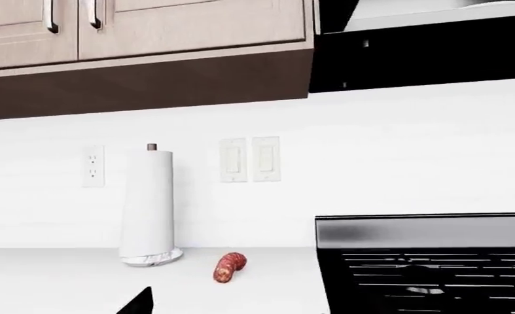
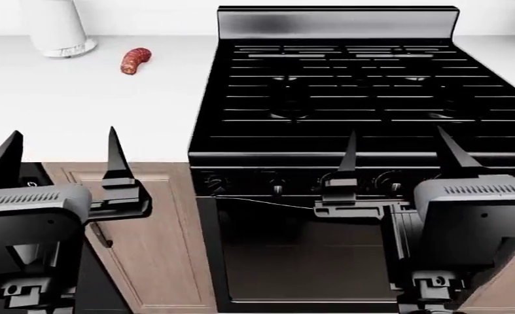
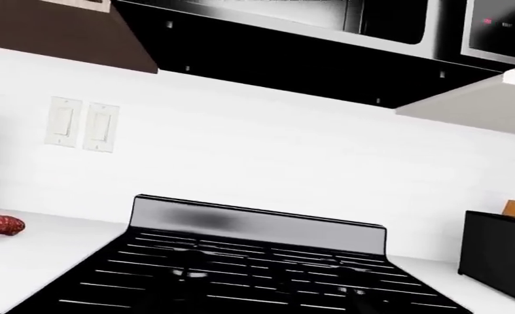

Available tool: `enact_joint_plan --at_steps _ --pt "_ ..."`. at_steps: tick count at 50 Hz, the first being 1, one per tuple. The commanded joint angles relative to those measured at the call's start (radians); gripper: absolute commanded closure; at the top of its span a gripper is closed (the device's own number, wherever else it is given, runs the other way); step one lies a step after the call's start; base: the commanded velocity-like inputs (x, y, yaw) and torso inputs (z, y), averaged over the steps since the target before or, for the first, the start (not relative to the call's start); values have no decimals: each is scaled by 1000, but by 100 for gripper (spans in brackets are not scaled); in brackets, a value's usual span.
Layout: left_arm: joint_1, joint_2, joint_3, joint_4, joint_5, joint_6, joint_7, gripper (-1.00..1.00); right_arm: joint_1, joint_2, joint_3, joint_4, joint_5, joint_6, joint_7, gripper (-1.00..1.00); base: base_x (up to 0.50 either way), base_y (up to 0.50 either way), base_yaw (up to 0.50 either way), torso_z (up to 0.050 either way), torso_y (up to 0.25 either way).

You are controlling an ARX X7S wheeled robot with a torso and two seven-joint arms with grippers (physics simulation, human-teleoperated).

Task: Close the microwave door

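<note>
While both pincers, left [image 2: 61, 154] and right [image 2: 397, 150], stood with fingers apart and empty, the left before the counter and the right before the stove [image 2: 362, 85], the microwave [image 3: 327, 39] hung well above them, untouched, its door's position not discernible.

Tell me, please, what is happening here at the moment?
The robot is facing a black stove and is meant to close the door of the microwave mounted above it. Neither arm has reached it yet: the left gripper and right gripper both hang open and empty, the left in front of the counter and the right in front of the stove, holding nothing. On the white counter beside the stove are a paper towel roll and a sausage, both untouched. How far the door stands open cannot be told.
</note>
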Motion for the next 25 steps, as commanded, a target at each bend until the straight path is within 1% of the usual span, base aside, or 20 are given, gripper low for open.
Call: enact_joint_plan --at_steps 1,3,11,18,21,25 --pt "-8 -10 3 7 -13 -9 -14 -100 10 0 1 0 3 11 -2 -100 0 500 0 0 0" --pt "-6 -19 16 10 7 12 -23 -100 12 0 2 0 7 13 -1 -100 0 500 0 0 0" --pt "-14 -26 13 17 -14 2 -33 -100 22 0 2 0 9 23 -3 -100 0 500 0 0 0" --pt "-4 -36 19 14 -20 21 -42 -100 29 0 2 0 10 31 -7 -100 0 500 0 0 0" --pt "-19 -39 15 25 -34 0 -49 -100 38 0 -3 0 4 41 -13 -100 -1 500 0 0 0" --pt "-9 -44 17 18 -36 17 -54 -100 38 0 -7 0 6 46 -18 -100 -1 500 0 0 0"
